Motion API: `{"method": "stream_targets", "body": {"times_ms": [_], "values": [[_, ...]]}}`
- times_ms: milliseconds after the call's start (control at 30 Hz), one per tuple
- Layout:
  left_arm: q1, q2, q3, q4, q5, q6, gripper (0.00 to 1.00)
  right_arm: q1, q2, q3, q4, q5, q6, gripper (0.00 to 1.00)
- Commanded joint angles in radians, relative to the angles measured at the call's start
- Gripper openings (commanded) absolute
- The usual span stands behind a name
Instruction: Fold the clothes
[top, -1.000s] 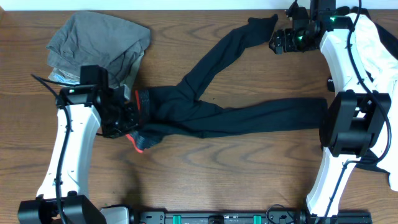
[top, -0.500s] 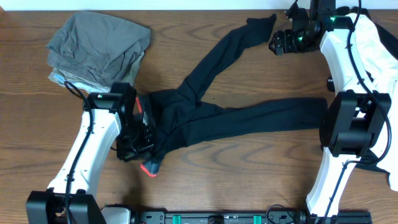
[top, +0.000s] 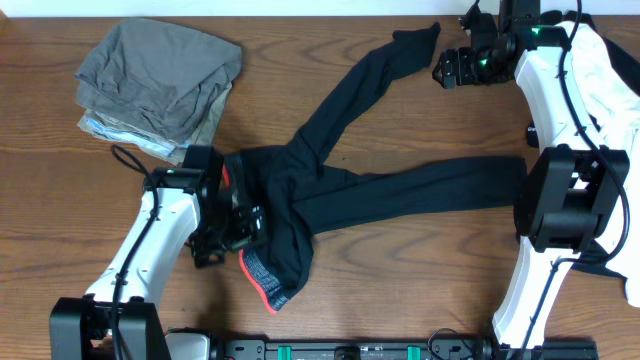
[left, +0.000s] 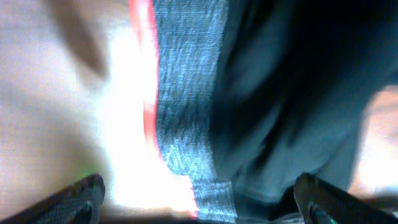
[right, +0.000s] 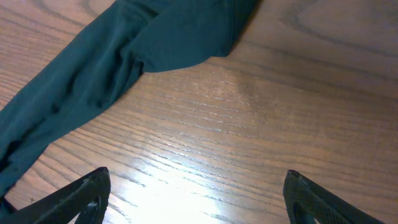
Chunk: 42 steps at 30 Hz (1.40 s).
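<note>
Since the leggings (top: 400, 190) are soft, light and limp, they are best taken at the firmer grey waistband (top: 262, 278), edged red-orange, or at a cuff. They are spread across the table (top: 400, 300), the black legs splayed rightward. The left gripper (top: 238, 226) and right gripper (top: 447, 68) are seen with jaws wide apart, nothing held.

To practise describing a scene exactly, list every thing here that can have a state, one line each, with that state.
Leggings: unfolded, legs splayed apart, lying flat.
Waistband: laid out nearly straight, grey side showing with its red-orange edge.
Grey and olive garments: folded, stacked in a pile.
Left fingers: open, over the waistband.
Right fingers: open, holding nothing, near one leg's end.
</note>
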<state>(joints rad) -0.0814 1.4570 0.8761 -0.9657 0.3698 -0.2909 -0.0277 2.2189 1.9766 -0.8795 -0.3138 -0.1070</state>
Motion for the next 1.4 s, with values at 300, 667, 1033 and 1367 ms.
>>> {"method": "stream_targets", "body": {"times_ms": [300, 667, 1033, 1367], "values": [[0.031, 0.113, 0.041, 0.556, -0.230, -0.013, 0.98, -0.018, 0.007, 0.018, -0.015, 0.003, -0.010, 0.87], [0.032, 0.235, 0.041, 0.763, -0.207, 0.025, 0.84, -0.018, 0.007, 0.018, -0.037, 0.003, -0.010, 0.87], [0.031, 0.290, 0.041, 0.815, -0.339, 0.024, 0.75, -0.017, 0.007, 0.018, -0.076, 0.003, -0.010, 0.86], [0.031, 0.317, 0.041, 0.864, -0.349, 0.006, 0.56, -0.017, 0.007, 0.018, -0.075, 0.003, -0.010, 0.86]]}}
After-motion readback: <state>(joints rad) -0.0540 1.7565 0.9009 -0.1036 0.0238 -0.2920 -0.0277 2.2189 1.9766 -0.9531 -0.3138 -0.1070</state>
